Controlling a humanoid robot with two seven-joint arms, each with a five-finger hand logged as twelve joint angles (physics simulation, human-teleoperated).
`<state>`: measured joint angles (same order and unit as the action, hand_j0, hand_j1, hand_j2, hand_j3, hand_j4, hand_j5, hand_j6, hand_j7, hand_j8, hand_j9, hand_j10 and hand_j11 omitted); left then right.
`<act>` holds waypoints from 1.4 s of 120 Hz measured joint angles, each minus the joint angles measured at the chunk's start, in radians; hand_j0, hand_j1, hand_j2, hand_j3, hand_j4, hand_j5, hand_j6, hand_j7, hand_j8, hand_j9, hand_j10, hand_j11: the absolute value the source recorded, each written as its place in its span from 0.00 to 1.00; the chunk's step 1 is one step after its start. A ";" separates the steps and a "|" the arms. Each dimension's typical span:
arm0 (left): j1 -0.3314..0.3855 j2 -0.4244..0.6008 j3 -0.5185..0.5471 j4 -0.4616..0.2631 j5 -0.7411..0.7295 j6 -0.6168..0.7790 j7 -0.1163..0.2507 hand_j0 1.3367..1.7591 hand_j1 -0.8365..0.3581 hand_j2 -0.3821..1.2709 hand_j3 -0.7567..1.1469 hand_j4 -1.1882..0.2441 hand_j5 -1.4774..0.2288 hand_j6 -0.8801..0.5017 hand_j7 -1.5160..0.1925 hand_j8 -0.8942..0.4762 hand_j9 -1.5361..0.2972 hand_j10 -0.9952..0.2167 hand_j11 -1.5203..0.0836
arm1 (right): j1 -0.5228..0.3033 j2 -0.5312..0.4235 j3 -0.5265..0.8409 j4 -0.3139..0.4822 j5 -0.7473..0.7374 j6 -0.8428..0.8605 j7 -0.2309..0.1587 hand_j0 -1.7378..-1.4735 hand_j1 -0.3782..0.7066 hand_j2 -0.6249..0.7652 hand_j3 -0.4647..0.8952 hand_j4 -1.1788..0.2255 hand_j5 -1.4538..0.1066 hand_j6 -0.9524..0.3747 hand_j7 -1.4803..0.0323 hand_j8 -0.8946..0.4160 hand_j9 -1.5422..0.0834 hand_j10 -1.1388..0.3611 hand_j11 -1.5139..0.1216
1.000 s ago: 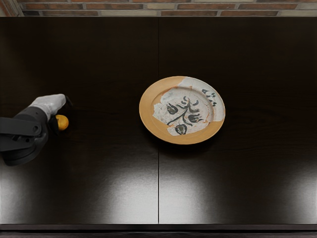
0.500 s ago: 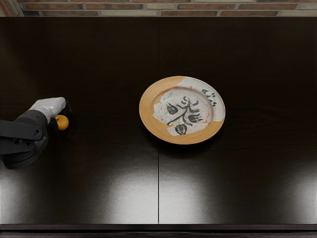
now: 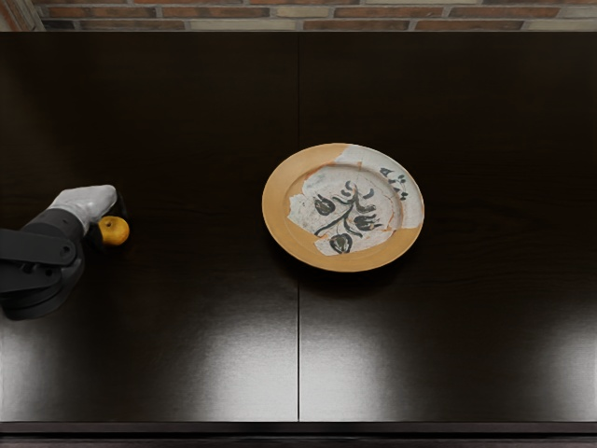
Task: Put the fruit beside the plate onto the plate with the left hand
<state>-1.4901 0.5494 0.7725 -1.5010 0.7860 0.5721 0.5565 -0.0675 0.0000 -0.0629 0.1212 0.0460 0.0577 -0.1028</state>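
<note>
At the frame's left edge we see our left hand (image 3: pixel 87 205) just beside the small orange fruit (image 3: pixel 114 231), but we cannot tell its grip. The plate (image 3: pixel 276 211) sits mid-frame.

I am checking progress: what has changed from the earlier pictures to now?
The left robot hand drew back slightly toward the left edge, so the orange fruit shows more fully. The fruit and the plate stayed where they were; nothing was lifted.
</note>
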 joint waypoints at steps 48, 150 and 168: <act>0.005 -0.006 0.009 0.004 0.002 0.001 -0.001 0.75 0.46 0.29 0.40 0.45 0.43 0.30 0.44 0.23 0.42 0.35 0.47 | 0.000 0.000 0.000 0.000 0.000 0.000 0.000 0.30 0.05 0.45 0.34 0.82 0.91 0.70 0.96 0.66 0.93 0.74 0.91; -0.035 -0.034 -0.011 0.005 -0.005 -0.011 -0.002 0.74 0.39 0.40 0.41 0.54 0.28 0.40 0.30 0.26 0.29 0.23 0.32 | 0.000 0.000 0.000 0.000 0.000 0.000 0.000 0.30 0.05 0.45 0.34 0.82 0.91 0.70 0.96 0.66 0.93 0.74 0.91; -0.055 -0.040 -0.033 0.004 -0.011 -0.013 -0.002 0.74 0.39 0.42 0.41 0.55 0.26 0.42 0.29 0.26 0.29 0.23 0.31 | 0.000 0.000 0.000 0.000 0.000 -0.001 0.000 0.30 0.05 0.45 0.34 0.82 0.91 0.70 0.96 0.66 0.93 0.74 0.91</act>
<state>-1.5455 0.5097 0.7396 -1.4973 0.7750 0.5587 0.5548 -0.0675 0.0000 -0.0629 0.1212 0.0460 0.0571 -0.1028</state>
